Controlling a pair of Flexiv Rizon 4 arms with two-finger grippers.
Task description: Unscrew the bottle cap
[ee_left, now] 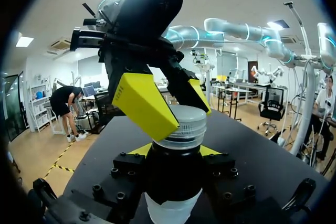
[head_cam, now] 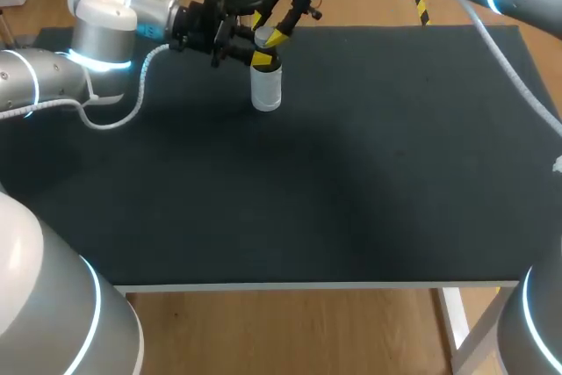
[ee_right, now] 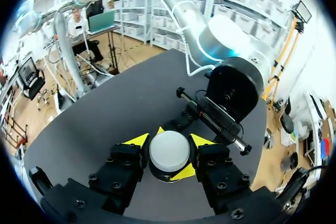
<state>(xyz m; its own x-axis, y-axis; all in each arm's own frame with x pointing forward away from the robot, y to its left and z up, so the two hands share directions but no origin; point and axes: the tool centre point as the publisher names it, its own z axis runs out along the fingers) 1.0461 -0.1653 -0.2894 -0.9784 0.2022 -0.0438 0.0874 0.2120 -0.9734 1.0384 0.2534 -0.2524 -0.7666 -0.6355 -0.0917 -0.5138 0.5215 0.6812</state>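
Observation:
A small bottle [head_cam: 266, 90] with a white lower body and a dark upper part stands upright at the back of the table. My left gripper [head_cam: 262, 60] comes in from the side and is shut on the bottle's dark upper body [ee_left: 173, 174], just under the cap. From above, my right gripper [head_cam: 267, 32] is shut on the silver ribbed cap [ee_left: 182, 126], one yellow finger on each side. In the right wrist view the cap [ee_right: 169, 149] sits between the right gripper's [ee_right: 169, 142] yellow tips, with my left arm [ee_right: 236, 85] beyond it.
The black table top [head_cam: 351, 173] spreads out to the right and front of the bottle, with its front edge [head_cam: 316, 285] near me. A white cable [head_cam: 132, 103] hangs from my left arm close to the table's back left.

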